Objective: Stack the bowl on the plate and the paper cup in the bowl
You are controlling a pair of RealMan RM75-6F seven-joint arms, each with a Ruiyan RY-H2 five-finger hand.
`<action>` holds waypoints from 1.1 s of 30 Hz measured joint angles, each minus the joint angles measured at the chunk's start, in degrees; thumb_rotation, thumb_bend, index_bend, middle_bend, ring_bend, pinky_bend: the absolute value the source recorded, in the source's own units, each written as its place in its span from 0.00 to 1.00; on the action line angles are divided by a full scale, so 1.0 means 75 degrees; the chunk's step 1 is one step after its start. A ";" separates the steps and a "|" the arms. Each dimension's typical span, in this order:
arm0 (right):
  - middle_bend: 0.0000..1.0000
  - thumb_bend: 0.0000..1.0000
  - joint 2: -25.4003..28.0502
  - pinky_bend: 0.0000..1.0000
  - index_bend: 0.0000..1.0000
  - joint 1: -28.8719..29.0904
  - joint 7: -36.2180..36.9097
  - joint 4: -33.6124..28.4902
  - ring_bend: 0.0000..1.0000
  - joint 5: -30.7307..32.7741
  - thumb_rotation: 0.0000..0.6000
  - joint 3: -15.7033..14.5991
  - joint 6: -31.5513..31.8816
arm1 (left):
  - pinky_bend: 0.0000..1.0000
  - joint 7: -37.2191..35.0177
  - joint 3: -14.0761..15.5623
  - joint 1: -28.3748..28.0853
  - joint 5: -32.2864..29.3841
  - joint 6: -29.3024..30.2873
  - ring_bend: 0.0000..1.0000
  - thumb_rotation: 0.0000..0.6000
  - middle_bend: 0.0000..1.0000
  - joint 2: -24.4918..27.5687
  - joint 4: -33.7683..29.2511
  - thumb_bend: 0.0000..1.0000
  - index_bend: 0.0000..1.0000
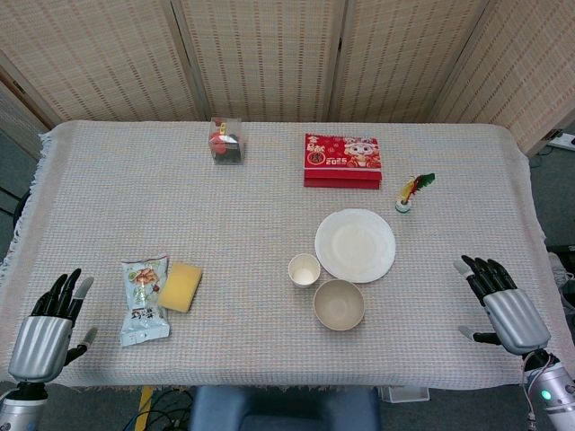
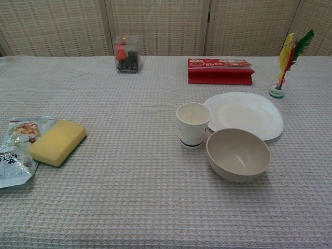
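A white plate (image 1: 355, 244) (image 2: 245, 114) lies right of the table's middle. A beige bowl (image 1: 339, 304) (image 2: 238, 154) stands upright just in front of it, empty. A white paper cup (image 1: 304, 270) (image 2: 192, 124) stands upright to the left of the plate, close to the bowl. My left hand (image 1: 49, 327) is held up over the near left edge with fingers spread, holding nothing. My right hand (image 1: 501, 301) is at the near right edge, fingers apart and empty, well to the right of the bowl. Neither hand shows in the chest view.
A yellow sponge (image 1: 181, 285) (image 2: 57, 142) and a snack packet (image 1: 144, 298) (image 2: 14, 148) lie at the near left. A clear box (image 1: 228, 140) (image 2: 127, 53) and a red box (image 1: 342, 160) (image 2: 220, 71) sit at the back. A feathered shuttlecock (image 1: 411, 193) (image 2: 287, 61) stands beside the plate.
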 measured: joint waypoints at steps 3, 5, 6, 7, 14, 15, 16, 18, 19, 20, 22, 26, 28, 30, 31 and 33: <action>0.00 0.11 0.0004 0.00 0.00 -0.0001 0.0004 -0.0004 0.00 0.0002 1.00 0.0003 -0.0008 | 0.26 0.0005 0.0006 0.0005 0.0000 0.0009 0.00 1.00 0.00 0.0001 -0.0001 0.31 0.00; 0.00 0.11 -0.0002 0.00 0.00 0.0010 -0.0008 -0.0006 0.00 -0.0002 1.00 0.0004 -0.0033 | 0.26 0.0004 0.0010 0.0019 0.0007 0.0042 0.00 1.00 0.00 0.0007 -0.0004 0.31 0.00; 0.00 0.11 -0.0009 0.00 0.00 0.0021 -0.0016 -0.0008 0.00 -0.0002 1.00 0.0004 -0.0057 | 0.26 0.0003 0.0013 0.0029 0.0009 0.0059 0.00 1.00 0.00 0.0011 -0.0006 0.31 0.00; 0.00 0.11 -0.0014 0.00 0.00 0.0029 -0.0019 -0.0009 0.00 0.0001 1.00 0.0006 -0.0076 | 0.26 0.0002 0.0016 0.0040 0.0016 0.0082 0.00 1.00 0.00 0.0018 -0.0010 0.31 0.00; 0.00 0.11 0.0088 0.00 0.00 0.0180 0.0345 -0.0137 0.00 -0.0004 1.00 -0.0056 -0.0433 | 0.26 -0.0062 -0.0023 0.0039 -0.0041 0.0089 0.00 1.00 0.00 0.0040 -0.0009 0.31 0.00; 0.00 0.11 0.0154 0.00 0.00 0.0249 0.0466 -0.0197 0.00 -0.0040 1.00 -0.0074 -0.0547 | 0.26 -0.0064 -0.0021 0.0030 -0.0045 0.0065 0.00 1.00 0.00 0.0038 -0.0002 0.31 0.00; 0.00 0.11 0.0199 0.00 0.00 0.0319 0.0565 -0.0253 0.00 -0.0080 1.00 -0.0080 -0.0624 | 0.26 -0.0062 -0.0011 0.0022 -0.0033 0.0050 0.00 1.00 0.00 0.0034 0.0007 0.31 0.00; 0.00 0.10 0.0290 0.00 0.00 0.0510 0.0779 -0.0403 0.00 -0.0192 1.00 -0.0087 -0.0820 | 0.26 -0.0053 0.0009 0.0022 0.0015 0.0062 0.00 1.00 0.00 0.0025 0.0018 0.31 0.00; 0.00 0.09 0.0331 0.00 0.00 0.0610 0.0860 -0.0479 0.00 -0.0243 1.00 -0.0089 -0.0933 | 0.26 -0.0043 0.0017 0.0028 0.0044 0.0090 0.00 1.00 0.00 0.0019 0.0022 0.31 0.00; 0.00 0.09 0.0372 0.00 0.00 0.0715 0.0935 -0.0559 0.00 -0.0285 1.00 -0.0087 -0.1064 | 0.26 -0.0033 0.0020 0.0037 0.0052 0.0116 0.00 1.00 0.00 0.0013 0.0024 0.31 0.00; 0.00 0.08 0.0463 0.00 0.00 0.0993 0.1029 -0.0789 0.00 -0.0338 1.00 -0.0063 -0.1439 | 0.26 -0.0008 0.0019 0.0064 0.0058 0.0171 0.00 1.00 0.00 0.0007 0.0010 0.31 0.00; 0.00 0.07 0.0598 0.00 0.00 0.1513 0.0859 -0.1334 0.00 -0.0279 1.00 0.0022 -0.2295 | 0.26 0.0021 0.0011 0.0092 0.0082 0.0240 0.00 1.00 0.00 0.0007 -0.0011 0.31 0.00; 0.00 0.07 0.0653 0.00 0.00 0.1785 0.0582 -0.1681 0.00 -0.0147 1.00 0.0068 -0.2828 | 0.26 0.0016 0.0011 0.0089 0.0067 0.0220 0.00 1.00 0.00 0.0009 -0.0001 0.31 0.00; 0.00 0.07 0.0674 0.00 0.00 0.2059 0.0211 -0.2011 0.00 0.0092 1.00 0.0126 -0.3377 | 0.26 -0.0001 0.0010 0.0087 0.0057 0.0210 0.00 1.00 0.00 0.0019 0.0005 0.31 0.00; 0.00 0.07 0.0670 0.00 0.00 0.2169 0.0054 -0.2135 0.00 0.0236 1.00 0.0156 -0.3588 | 0.26 -0.0015 0.0008 0.0089 0.0058 0.0219 0.00 1.00 0.00 0.0026 0.0006 0.31 0.00; 0.00 0.07 0.0628 0.00 0.00 0.2406 -0.0279 -0.2347 0.00 0.0645 1.00 0.0236 -0.4005 | 0.26 -0.0037 0.0007 0.0097 0.0079 0.0254 0.00 1.00 0.00 0.0039 0.0005 0.31 0.00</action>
